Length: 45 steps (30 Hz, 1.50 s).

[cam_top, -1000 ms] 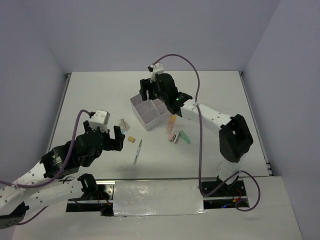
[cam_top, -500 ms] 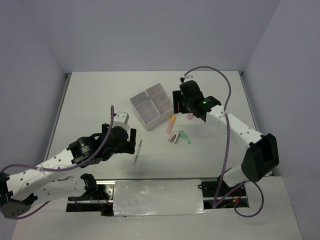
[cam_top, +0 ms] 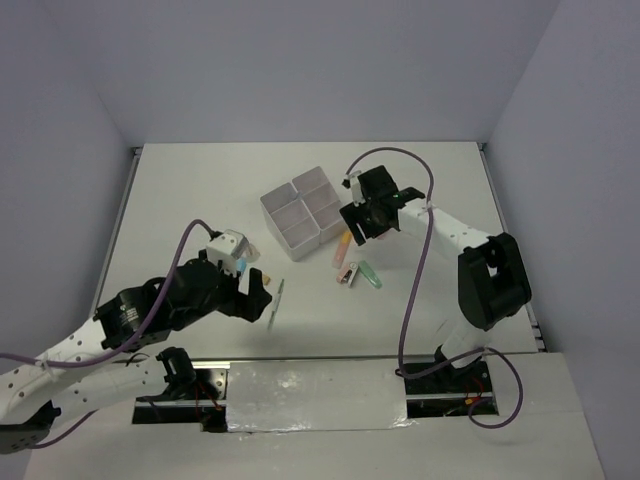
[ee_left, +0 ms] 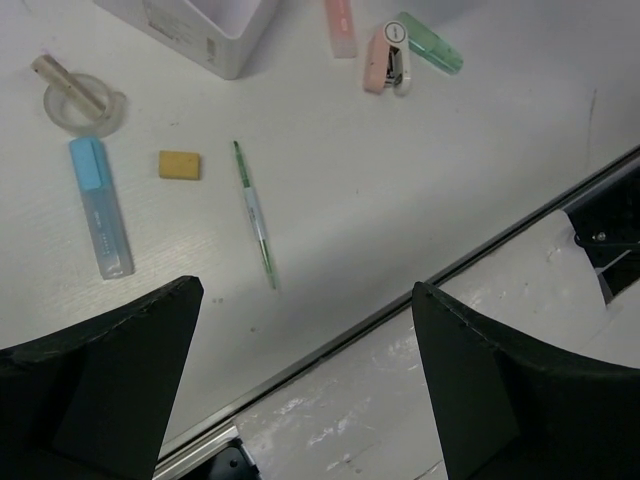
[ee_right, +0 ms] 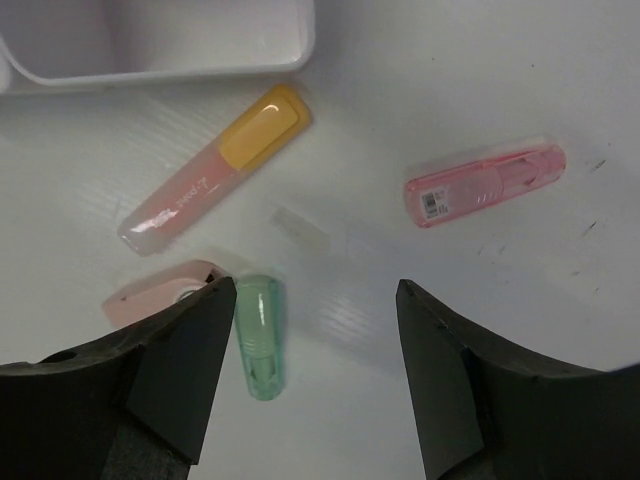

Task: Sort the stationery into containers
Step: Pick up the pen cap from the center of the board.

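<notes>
Between the spread, empty fingers of the right gripper (ee_right: 315, 288) I see a green piece and bare table. Around that gap lies a loose cluster: that green piece (ee_right: 260, 335) and a pale pink piece (ee_right: 165, 295) down by one fingertip, and a pink highlighter with an orange cap (ee_right: 215, 170) just off the wall of the organiser (ee_right: 160, 50). A clear pink piece (ee_right: 485, 185) lies on the other side, apart from the rest. A second ago this gripper hung over the organiser's compartments; since then it has swung out to the right and settled above these pieces. I read that as a pick lining up, probably the orange-capped highlighter or the green piece. The left gripper (ee_left: 305, 295) is wide open too and carries nothing. It has moved only a little and still hangs high, short of the items. Its camera shows a thin green pen (ee_left: 254, 212) nearest, then a tan eraser (ee_left: 180, 165), a blue highlighter (ee_left: 101, 207) and a tape roll (ee_left: 84, 100), all flat on the table short of the organiser's near corner. The compartments look empty. With at least eight pieces out on the table, I judge most of the sorting still ahead, and both arms look placed to pick on their own sides.
</notes>
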Motion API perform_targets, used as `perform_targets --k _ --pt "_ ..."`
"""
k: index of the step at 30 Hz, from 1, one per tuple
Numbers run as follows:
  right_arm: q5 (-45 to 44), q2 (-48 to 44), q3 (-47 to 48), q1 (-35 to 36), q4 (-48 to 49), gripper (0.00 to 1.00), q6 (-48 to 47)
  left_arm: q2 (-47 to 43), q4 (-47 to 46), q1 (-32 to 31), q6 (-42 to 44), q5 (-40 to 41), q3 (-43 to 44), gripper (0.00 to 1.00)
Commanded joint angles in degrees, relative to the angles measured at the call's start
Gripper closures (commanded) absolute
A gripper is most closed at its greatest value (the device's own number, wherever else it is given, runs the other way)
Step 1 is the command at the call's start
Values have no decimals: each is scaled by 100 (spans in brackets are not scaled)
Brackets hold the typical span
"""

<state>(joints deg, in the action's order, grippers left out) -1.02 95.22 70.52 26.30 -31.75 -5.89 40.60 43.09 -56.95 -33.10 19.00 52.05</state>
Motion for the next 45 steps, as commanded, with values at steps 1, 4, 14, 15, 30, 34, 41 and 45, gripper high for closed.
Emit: perform_targets --k 1,4,14,15,30,34,41,45 --pt "172 233 137 -20 125 27 -939 -78 -406 -9 164 -353 -160 1" --pt "216 637 260 -3 229 29 -1221 -35 -486 -9 251 -547 -178 1" --pt "357 761 -249 15 960 42 -1292 -17 -477 -9 234 -494 -195 1" --pt "374 770 -241 15 969 43 -1292 -34 -477 -9 225 -494 -195 1" --pt "401 1139 -56 50 599 55 -1388 -114 -477 -9 243 -512 -195 1" --pt "357 1297 58 59 424 63 -1371 -149 -477 -9 234 -494 -187 1" --pt "339 1332 58 68 213 63 -1204 -193 -486 -9 252 -503 -196 1" --pt "234 1525 145 41 29 65 -1081 -184 -477 -9 243 -486 -195 1"
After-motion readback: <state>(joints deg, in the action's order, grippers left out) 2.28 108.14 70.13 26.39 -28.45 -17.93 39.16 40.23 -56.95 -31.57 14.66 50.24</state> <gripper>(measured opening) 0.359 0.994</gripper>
